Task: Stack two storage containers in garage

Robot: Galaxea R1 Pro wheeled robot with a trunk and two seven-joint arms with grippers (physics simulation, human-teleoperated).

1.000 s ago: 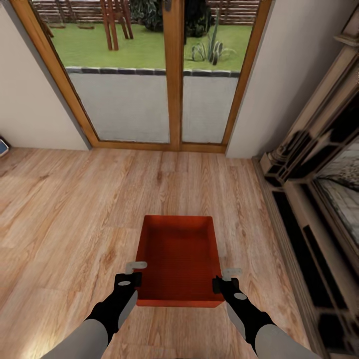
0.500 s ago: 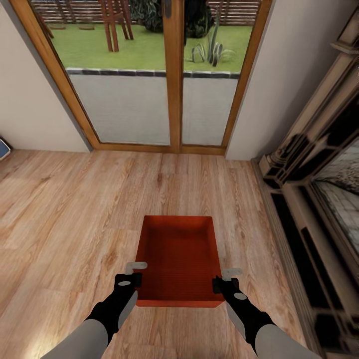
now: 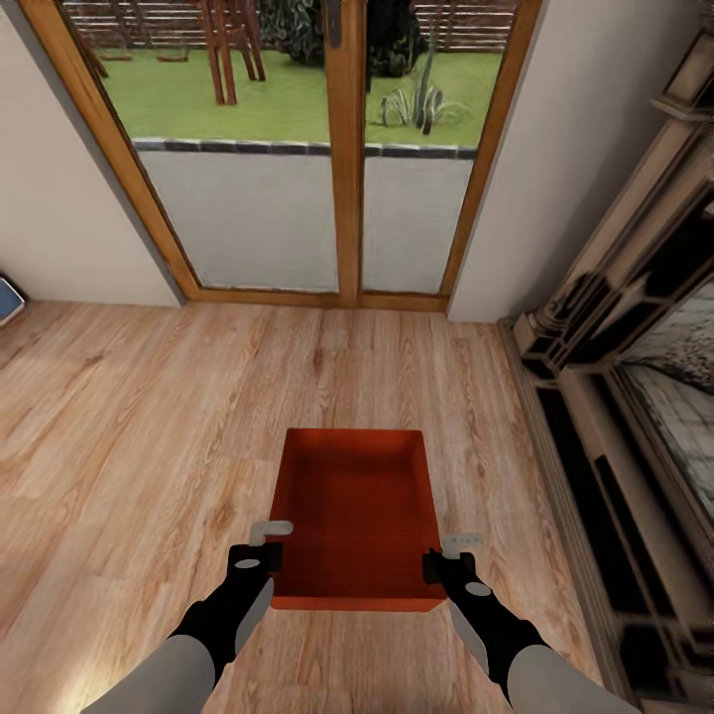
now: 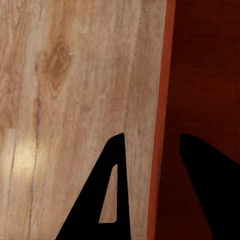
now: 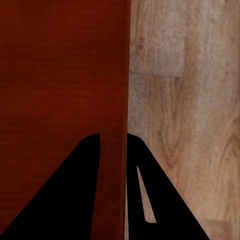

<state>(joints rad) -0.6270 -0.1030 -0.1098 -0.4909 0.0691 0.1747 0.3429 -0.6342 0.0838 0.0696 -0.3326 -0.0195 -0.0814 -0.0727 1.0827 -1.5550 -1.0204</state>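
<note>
One red-orange storage container [image 3: 357, 511] hangs level in front of me over the living room's light wood planks [image 3: 149, 416]. My left gripper [image 3: 268, 543] is shut on its left wall near the close end, and my right gripper [image 3: 444, 555] is shut on its right wall. In the left wrist view the thin orange wall [image 4: 161, 125] runs between the two dark fingers of the left gripper [image 4: 151, 136]. The right wrist view shows the bin's dark red inside [image 5: 60, 75], with the right gripper [image 5: 112, 135] astride the wall. The bin is empty. The garage is out of view.
Wood-framed glass doors [image 3: 337, 149] stand straight ahead, with a lawn behind them. A dark ornate fireplace mantel [image 3: 615, 377] lines the right side. A white wall [image 3: 59, 218] is at the left, with a small blue-edged object [image 3: 8, 297] at its foot.
The whole picture has slid slightly down, so the camera has moved. The container and both grippers keep the same place in the view.
</note>
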